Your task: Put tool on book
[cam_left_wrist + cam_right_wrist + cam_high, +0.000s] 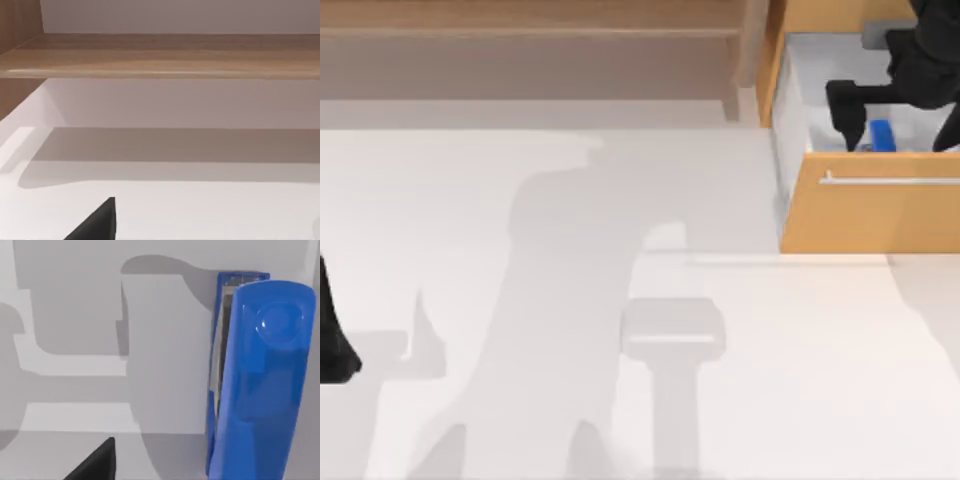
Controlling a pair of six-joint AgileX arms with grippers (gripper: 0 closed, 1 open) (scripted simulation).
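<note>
The tool [882, 135] is a small bright blue oblong lying inside the open wooden drawer [870, 215] at the table's back right. In the right wrist view the tool [262, 385] is close and large, resting on the drawer's pale floor. My right gripper [898, 138] reaches down into the drawer and stands open, its dark fingers on either side of the tool without touching it. One fingertip [97, 465] is in the right wrist view, apart from the tool. The book is out of view.
My left arm is parked at the table's left edge, its gripper [338, 362] open over the bare white top. A wooden shelf [530, 30] runs along the back. The drawer front carries a metal handle [890, 181].
</note>
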